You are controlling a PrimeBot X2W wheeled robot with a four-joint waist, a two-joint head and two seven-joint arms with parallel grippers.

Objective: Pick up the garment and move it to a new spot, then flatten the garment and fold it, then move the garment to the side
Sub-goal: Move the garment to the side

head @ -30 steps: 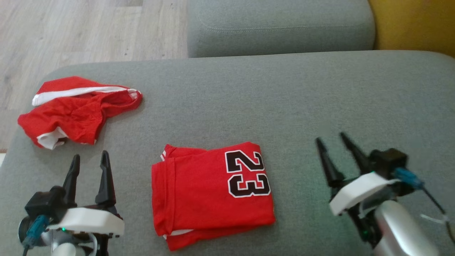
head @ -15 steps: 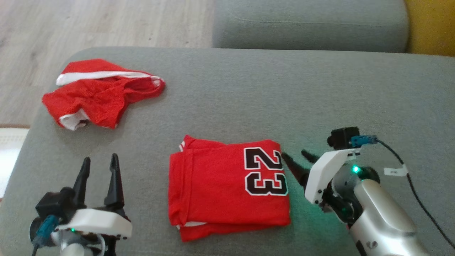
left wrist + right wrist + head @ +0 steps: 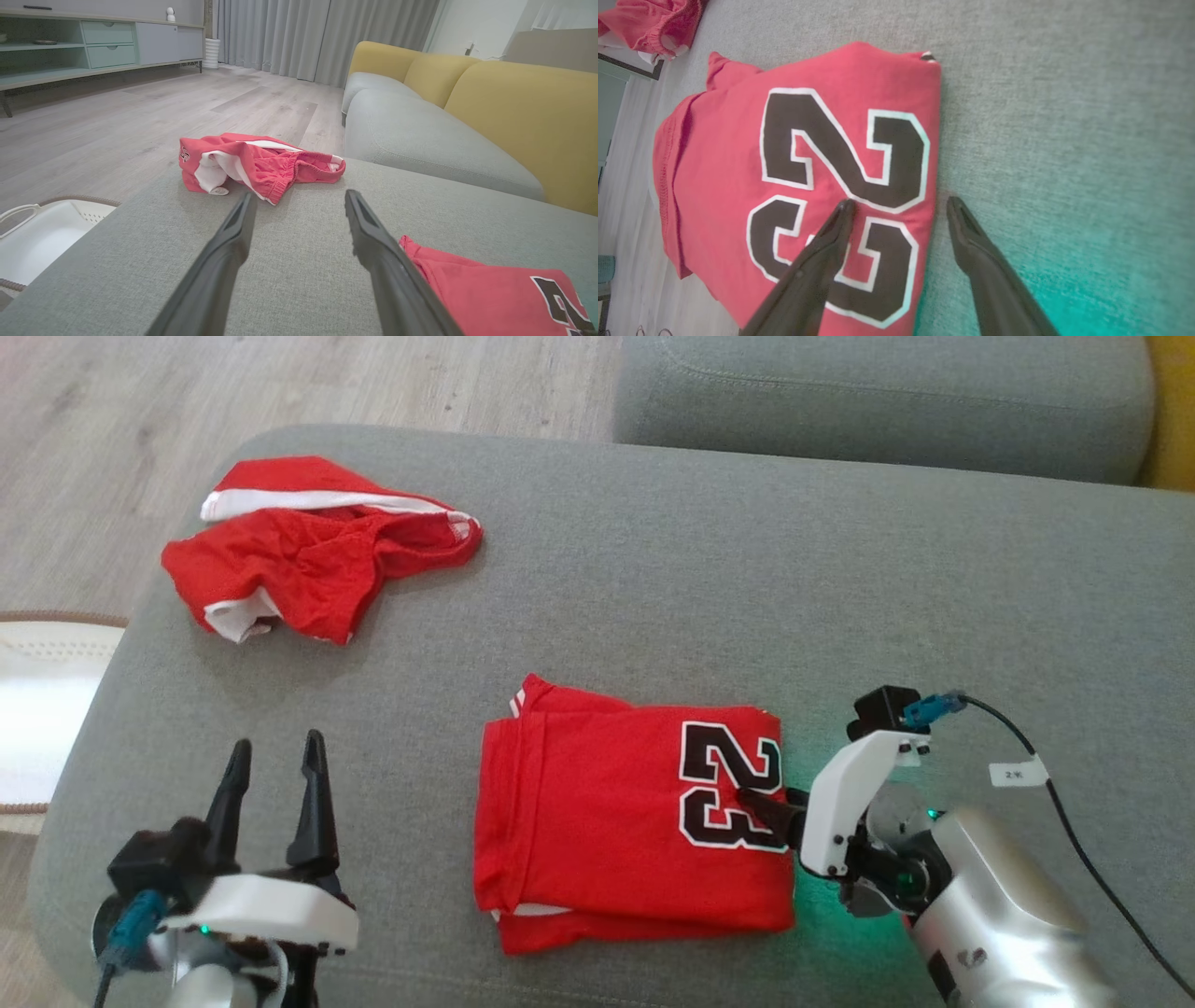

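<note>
Two grippers, two red garments.

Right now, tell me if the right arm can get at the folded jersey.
Likely yes: its open tool straddles the jersey edge, one finger over the number, one over bare sofa.

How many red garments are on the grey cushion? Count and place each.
2. The folded number 23 jersey lies front and centre; the crumpled red shorts lie at the far left corner. Anything beneath them would be hidden.
</note>
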